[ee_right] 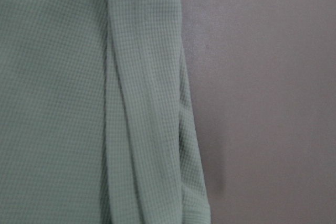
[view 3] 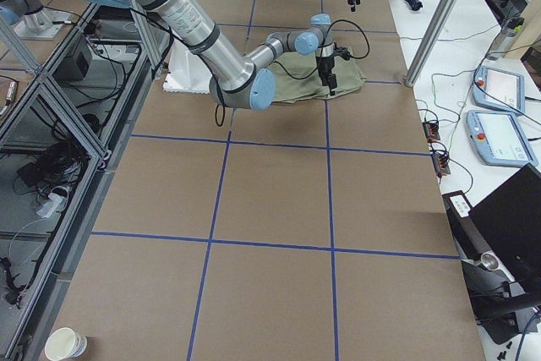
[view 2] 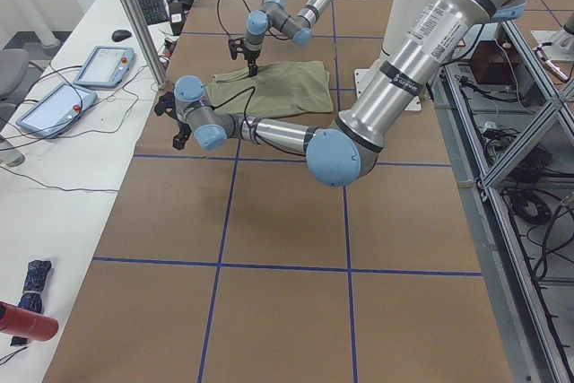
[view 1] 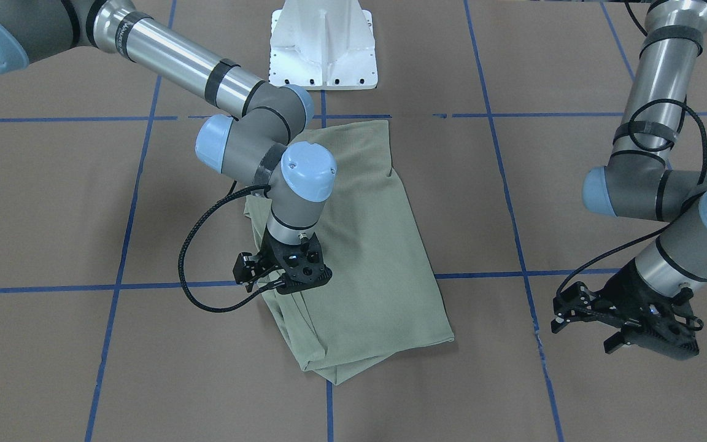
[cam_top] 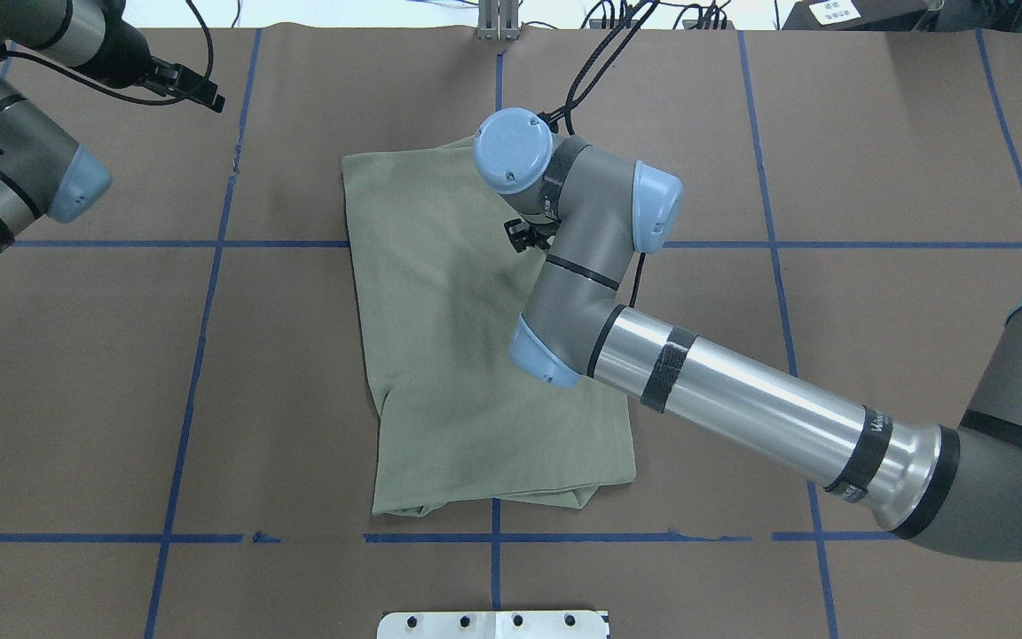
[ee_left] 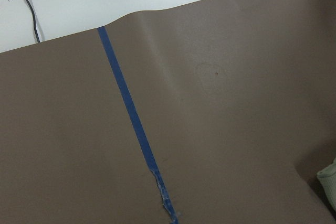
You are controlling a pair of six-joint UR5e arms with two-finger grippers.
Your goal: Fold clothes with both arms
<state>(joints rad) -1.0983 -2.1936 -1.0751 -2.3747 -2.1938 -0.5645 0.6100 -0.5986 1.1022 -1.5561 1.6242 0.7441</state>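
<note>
The pale green shirt lies folded into a long slanted rectangle on the brown paper. My right gripper points down at a slant over the shirt's edge on my right side, toward its far end. Its fingers are hidden, so I cannot tell its state. The right wrist view shows only the layered folded edge of the shirt beside bare paper. My left gripper hovers open and empty over bare paper, far off to the shirt's left. A shirt corner peeks into the left wrist view.
The white pedestal base stands at the table's near edge. Blue tape lines grid the paper. Teach pendants and cables lie on the side table beyond the far edge. A paper cup sits near a table corner.
</note>
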